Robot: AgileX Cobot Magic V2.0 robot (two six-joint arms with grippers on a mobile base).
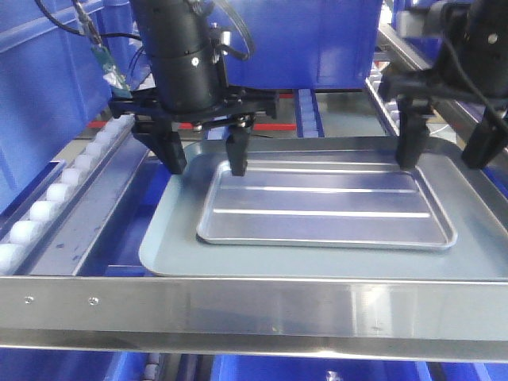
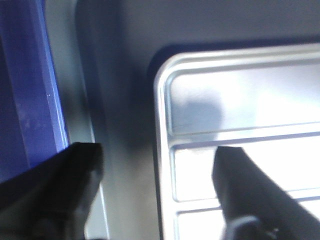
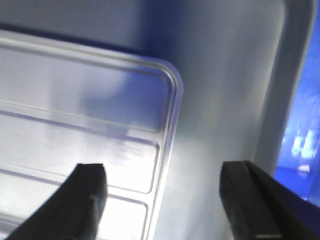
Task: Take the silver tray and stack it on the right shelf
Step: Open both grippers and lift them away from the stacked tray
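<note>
From the front: shows the silver tray (image 1: 317, 202) lying flat inside a larger dull grey tray (image 1: 171, 246), both on the right shelf (image 1: 103, 230), just behind its steel front bar (image 1: 254, 305) with two small screws (image 1: 93, 301). Catches white rollers (image 1: 48, 202) lining the left rail and blue crates (image 1: 302, 40) at the back. Finds the left pincer (image 1: 204, 159) spread wide across the silver tray's far left corner, one fingertip just inside the rim, the other outside it above the grey tray. Finds the right pincer (image 1: 446, 151) equally wide at the far right corner, inner fingertip at the silver tray's far edge, outer one near the grey tray's right edge. Gripping nothing, either of them; cannot tell whether any tip touches metal.

From the left wrist: looks down on the silver tray's rounded corner, rim and ridges bright with glare. Places one of the two black fingers (image 2: 250, 195) over the tray's base and the other over the grey tray's edge, beside a blue wall (image 2: 30, 100). Jaws far apart, the rim between them.

From the right wrist: mirrors that scene at the opposite corner. Sets one finger (image 3: 75, 205) above the ridged base, its partner out over the grey tray, near that tray's raised rim. Again wide, again holding nothing.
</note>
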